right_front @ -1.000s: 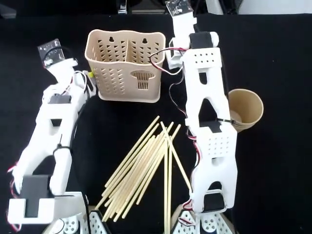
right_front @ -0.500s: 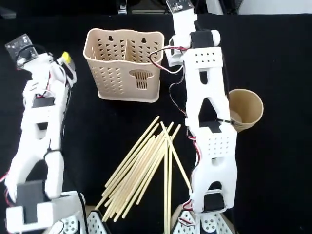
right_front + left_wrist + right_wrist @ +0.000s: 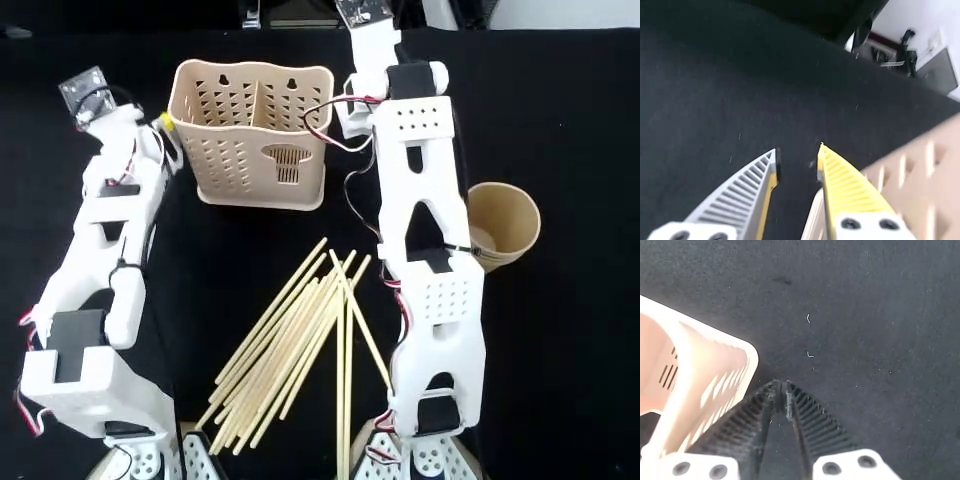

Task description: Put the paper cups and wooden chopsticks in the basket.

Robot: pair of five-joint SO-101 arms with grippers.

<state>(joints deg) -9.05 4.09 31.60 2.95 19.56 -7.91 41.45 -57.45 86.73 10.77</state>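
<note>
Chopsticks (image 3: 290,350) lie in a loose fan on the black table (image 3: 570,120), in the front middle between the two arms, their far tips pointing toward the basket (image 3: 255,135) and well apart from it; a couple of sticks lie crossed over the rest on the side toward the right arm. The basket stands upright at the back of the table, a beige slotted tub split by a middle wall into two compartments. One brown paper cup (image 3: 503,225) sits to the right of the right arm, its open mouth showing from above and its near edge hidden under the arm's white frame. The left gripper (image 3: 797,155) hangs over bare black cloth just beside the basket's left wall (image 3: 920,170), its fingers released with a narrow gap between the tips and nothing in that gap; one finger is yellow (image 3: 845,185), the other grey and ribbed. From above its yellow tip (image 3: 165,125) shows close against the basket's upper left corner. The right gripper (image 3: 781,387) is at the basket's right side, well above the cloth, with the basket's rounded corner (image 3: 700,385) just beside it; its dark ribbed fingers are clenched tip to tip and grasp nothing. The right arm stretches from the front edge up past the basket's right wall.
</note>
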